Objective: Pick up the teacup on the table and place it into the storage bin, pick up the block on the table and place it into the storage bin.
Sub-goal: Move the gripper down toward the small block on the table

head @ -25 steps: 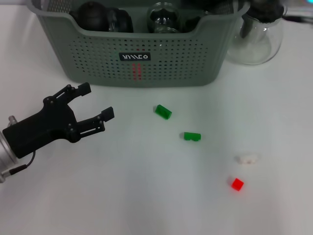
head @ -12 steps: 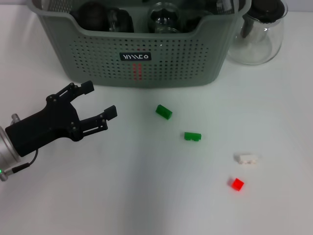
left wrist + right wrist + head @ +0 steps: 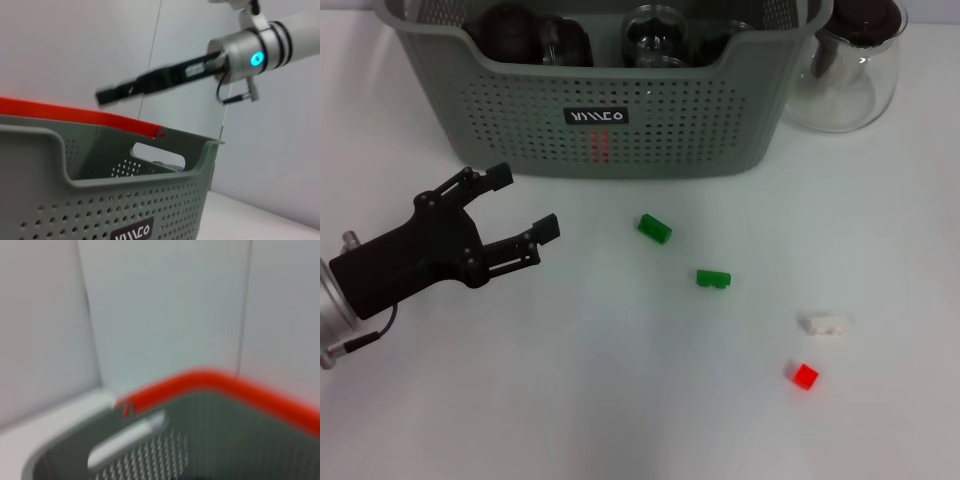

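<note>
left gripper [image 3: 525,205] held open over the table [image 3: 620,400], little changed from half a second ago.
nothing is gripped; the bin [image 3: 605,125] is seen just beyond it, the nearest green block [image 3: 654,228] lies untouched to its right, with the right gripper [image 3: 107,94] seen above the bin.

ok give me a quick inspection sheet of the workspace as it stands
surface: white table, blocks scattered on it.
job's things: grey-green perforated plastic storage bin at the back holding dark and glass items; two green blocks, white block, red block on the table; no teacup seen on the table.
clutter: clear glass pitcher with black lid beside the bin.
grippers: left gripper open, empty, in front of the bin; right gripper not in head view.
cables: thin wire at left wrist.
surroundings: white wall panels behind the table.
</note>
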Robot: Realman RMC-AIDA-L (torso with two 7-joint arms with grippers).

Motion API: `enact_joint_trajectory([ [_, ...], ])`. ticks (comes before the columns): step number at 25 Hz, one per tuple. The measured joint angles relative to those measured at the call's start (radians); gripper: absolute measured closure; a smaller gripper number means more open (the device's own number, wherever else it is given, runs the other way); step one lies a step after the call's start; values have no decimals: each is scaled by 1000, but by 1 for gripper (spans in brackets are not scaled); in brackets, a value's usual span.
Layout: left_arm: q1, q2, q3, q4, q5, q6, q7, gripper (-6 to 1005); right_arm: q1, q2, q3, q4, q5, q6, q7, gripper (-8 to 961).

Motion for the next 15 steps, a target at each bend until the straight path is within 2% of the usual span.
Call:
enact_joint_trajectory([
  [4, 1, 1, 0, 1, -6, 5, 0, 50, -190, -1, 73, -268, 171, -147, -88, 405],
  [6, 1, 2, 0, 1, -7, 3, 0, 50, -312, -7, 119, -382, 326, -293, -194, 360],
  [9, 1, 2, 0, 1, -7, 1, 0, 50, -441, -26, 201, -488, 421, -568, -260, 292],
  [12, -3, 5, -1, 2, -7, -1, -3, 50, -523, -50, 275, -570, 356, -836, -254, 249],
  [15, -10, 7, 0, 3, -8, -3, -4, 50, -558, -50, 296, -620, 145, -1000, -262, 219],
])
